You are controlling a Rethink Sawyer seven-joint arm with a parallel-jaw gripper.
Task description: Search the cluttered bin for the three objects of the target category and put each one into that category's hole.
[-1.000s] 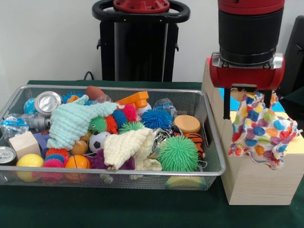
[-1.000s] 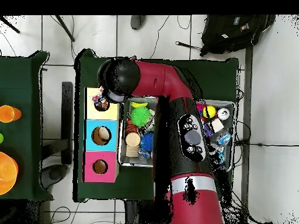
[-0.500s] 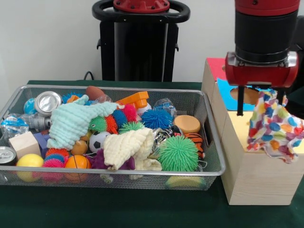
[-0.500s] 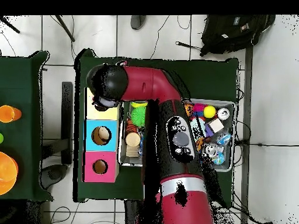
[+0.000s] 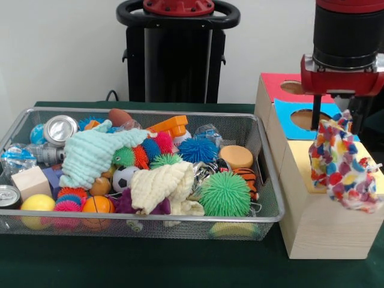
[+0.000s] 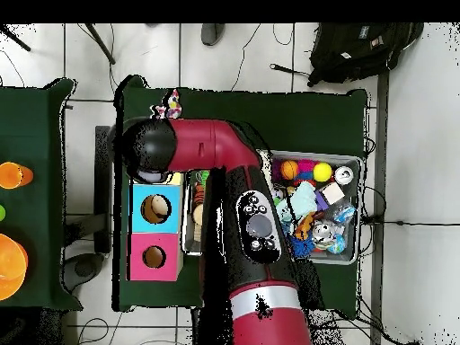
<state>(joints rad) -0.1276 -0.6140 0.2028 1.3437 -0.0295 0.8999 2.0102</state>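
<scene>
green cloth covers the desk (image 5: pixel 150 264) in front of a pale wall, with the wire bin (image 5: pixel 264 180) on one side and the wooden sorting box (image 5: pixel 324 231) just beside it. the step in hand looks like delivery: the gripper (image 5: pixel 336 117) hangs over the box with a spotted cloth (image 5: pixel 343 165) pinched between its jaws, which stand narrow and closed on the cloth's upper edge. the cloth droops over the yellow panel (image 5: pixel 303 162) of the box and past its outer edge, so a good part of it hangs off the side rather than over any opening. the yellow panel's hole is hidden behind the cloth in the front view and under the arm in the overhead view; the blue panel's hole (image 5: pixel 315 119) and the red panel's hole (image 5: pixel 291 87) are both open and empty-looking behind it. judging from this, the next move calls for bringing the gripper back over the yellow hole, lowering so the loose fabric bunches into it, and only then opening, since limp cloth could catch on the rim or slide off the box. in the bin a mint cloth (image 5: pixel 90 155) and a cream cloth (image 5: pixel 162 187) lie on top of the spiky balls, likely the other two of this category, still waiting.
</scene>
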